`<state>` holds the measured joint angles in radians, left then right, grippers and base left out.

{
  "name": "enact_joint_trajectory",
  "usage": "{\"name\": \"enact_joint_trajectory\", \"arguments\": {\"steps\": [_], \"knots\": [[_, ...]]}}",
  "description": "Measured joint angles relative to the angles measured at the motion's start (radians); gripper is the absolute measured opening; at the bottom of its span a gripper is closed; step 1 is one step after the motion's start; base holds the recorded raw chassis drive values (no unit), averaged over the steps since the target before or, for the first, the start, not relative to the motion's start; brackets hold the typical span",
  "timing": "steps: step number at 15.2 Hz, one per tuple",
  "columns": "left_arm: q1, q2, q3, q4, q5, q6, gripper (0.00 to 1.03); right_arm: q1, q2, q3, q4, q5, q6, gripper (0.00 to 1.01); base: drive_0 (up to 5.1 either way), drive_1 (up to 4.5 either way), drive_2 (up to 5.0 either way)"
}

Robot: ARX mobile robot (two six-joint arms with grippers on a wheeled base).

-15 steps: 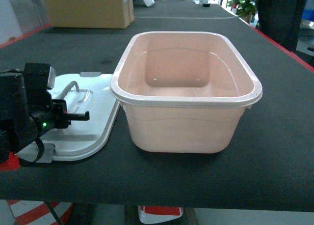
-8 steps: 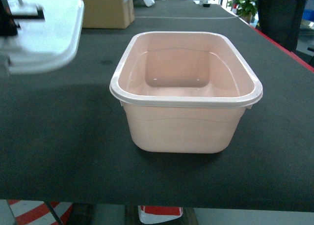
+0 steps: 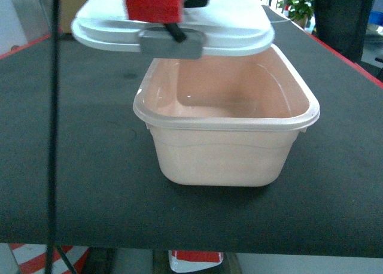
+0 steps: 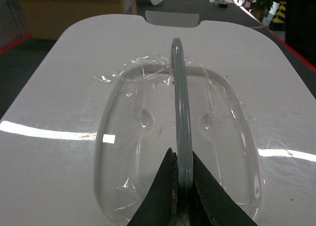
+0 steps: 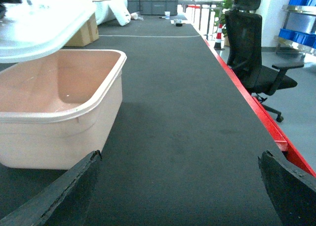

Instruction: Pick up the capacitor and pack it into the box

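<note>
The box (image 3: 221,157), a pale pink tub, stands open in the middle of the black table; what shows of its inside is bare. Its white lid (image 3: 221,26) hangs level above the box's far half, a grey clip latch (image 3: 172,43) facing me. My left gripper (image 4: 181,163) is shut on the lid's grey handle (image 4: 180,97), which runs upright between the two black fingers. My right gripper (image 5: 180,186) is open low over the mat, to the right of the box (image 5: 59,132), with nothing between its fingers. No capacitor shows in any view.
A black cable (image 3: 52,136) hangs straight down at the left of the head view. A brown carton (image 5: 86,28) sits far back on the table. The table's red edge (image 5: 266,117) runs on the right, with an office chair (image 5: 252,43) beyond it.
The lid has left the table at the box's left. It rose with my left gripper, swung right, and now hovers over the box's far half.
</note>
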<state>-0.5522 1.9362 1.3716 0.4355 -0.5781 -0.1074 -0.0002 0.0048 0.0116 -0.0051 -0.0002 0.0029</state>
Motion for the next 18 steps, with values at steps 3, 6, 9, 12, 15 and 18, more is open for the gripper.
{"name": "enact_joint_trajectory", "arguments": {"steps": [3, 6, 9, 12, 15, 18], "knots": [[-0.086, 0.109, 0.131, -0.049, -0.054, -0.035, 0.02, 0.000, 0.000, 0.000, 0.000, 0.000, 0.000, 0.98, 0.0, 0.00, 0.0], [-0.117, 0.158, 0.182, -0.080, -0.088, -0.061, 0.02, 0.000, 0.000, 0.000, 0.000, 0.000, 0.000, 0.98, 0.0, 0.00, 0.0], [-0.148, 0.187, 0.212, -0.118, -0.148, -0.097, 0.02, 0.000, 0.000, 0.000, 0.000, 0.000, 0.000, 0.98, 0.0, 0.00, 0.0], [-0.161, 0.181, 0.178, -0.115, -0.160, -0.108, 0.02, 0.000, 0.000, 0.000, 0.000, 0.000, 0.000, 0.98, 0.0, 0.00, 0.0], [-0.151, 0.176, 0.103, -0.114, -0.133, -0.122, 0.02, 0.000, 0.000, 0.000, 0.000, 0.000, 0.000, 0.98, 0.0, 0.00, 0.0], [-0.123, 0.176, 0.075, -0.089, -0.095, -0.121, 0.02, 0.000, 0.000, 0.000, 0.000, 0.000, 0.000, 0.98, 0.0, 0.00, 0.0]]}}
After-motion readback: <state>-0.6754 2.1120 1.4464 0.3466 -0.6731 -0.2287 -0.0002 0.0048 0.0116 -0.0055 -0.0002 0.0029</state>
